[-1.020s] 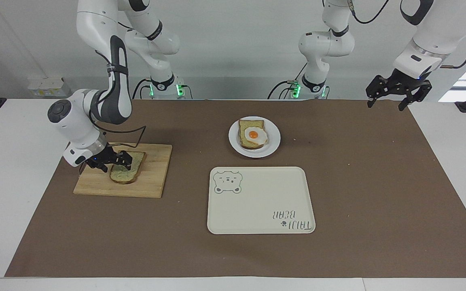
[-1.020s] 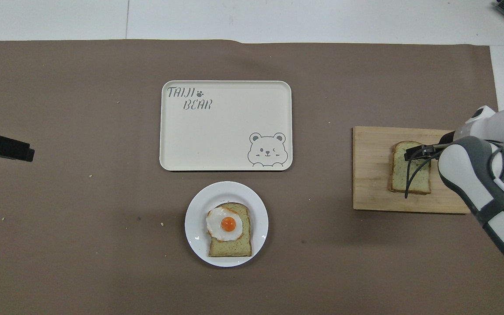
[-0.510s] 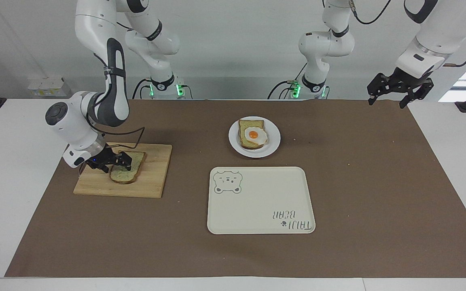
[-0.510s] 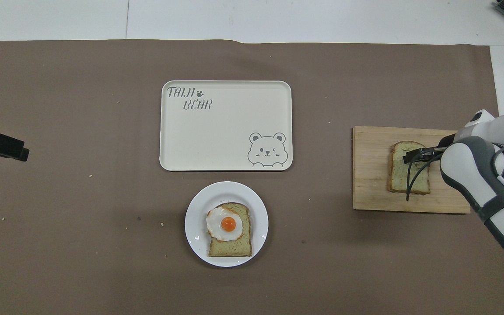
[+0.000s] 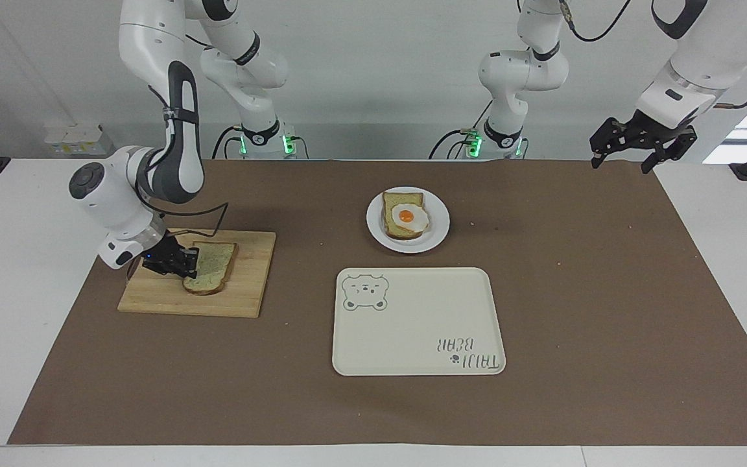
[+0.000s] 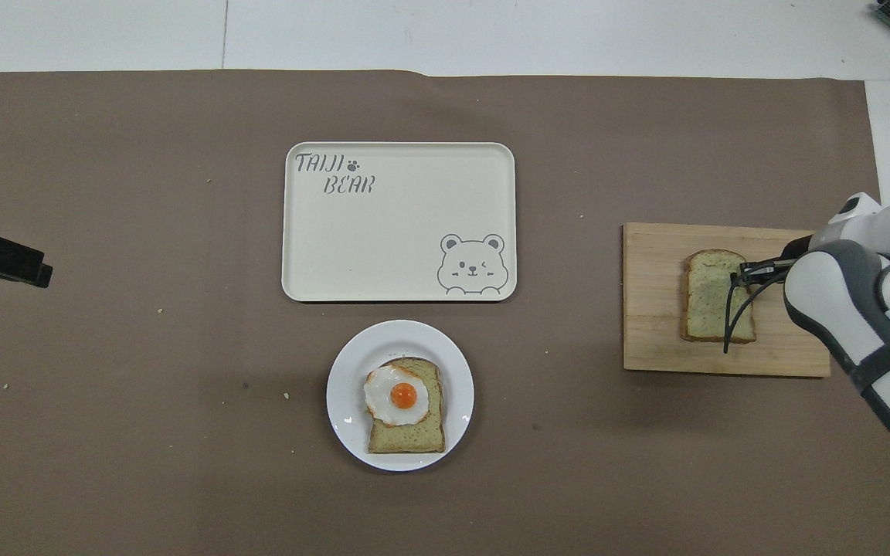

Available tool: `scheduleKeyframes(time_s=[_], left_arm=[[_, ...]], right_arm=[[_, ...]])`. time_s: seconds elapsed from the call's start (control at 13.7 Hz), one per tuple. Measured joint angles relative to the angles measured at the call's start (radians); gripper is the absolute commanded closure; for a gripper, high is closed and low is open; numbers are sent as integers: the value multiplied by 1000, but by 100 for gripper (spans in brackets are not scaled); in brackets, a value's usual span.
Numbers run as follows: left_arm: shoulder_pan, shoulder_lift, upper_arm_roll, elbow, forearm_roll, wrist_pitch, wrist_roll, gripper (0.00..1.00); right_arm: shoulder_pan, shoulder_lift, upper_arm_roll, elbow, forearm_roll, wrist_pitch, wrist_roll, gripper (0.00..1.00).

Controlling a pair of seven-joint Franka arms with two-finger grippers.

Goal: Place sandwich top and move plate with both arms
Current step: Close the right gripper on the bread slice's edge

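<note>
**We grip the plain bread slice on the board**

Our sandwich top (image 5: 211, 275) lies on the wooden cutting board (image 5: 250, 285), toward the right arm's end of the surface. Its edge by the gripper looks lifted a little. Our right gripper (image 5: 182, 263) is low over the board, and its jaws are clamped on that edge of the slice.

The plate (image 5: 436, 227) sits near the middle of the surface, well apart from the board. On it lies another bread slice with a fried egg (image 5: 407, 218) on top. Just beside the plate, farther from the robots, is the cream tray (image 5: 425, 324) with a bear drawing. The plate and the tray do not touch.

Our left gripper (image 5: 626, 159) waits up in the air over the left arm's end of the brown mat (image 5: 574, 292). Its jaws are apart and hold nothing. A few small crumbs lie on the mat.
</note>
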Motion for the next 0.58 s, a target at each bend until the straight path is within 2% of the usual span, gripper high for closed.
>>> scheduleKeyframes(time_s=[0.36, 0.58], left_arm=[[-1, 0, -3, 3, -1, 5, 0, 0], [-1, 0, -2, 6, -2, 7, 0, 0]], right_arm=[[0, 1, 0, 4, 0, -3, 0, 100], [0, 8, 3, 33, 0, -47, 0, 100]])
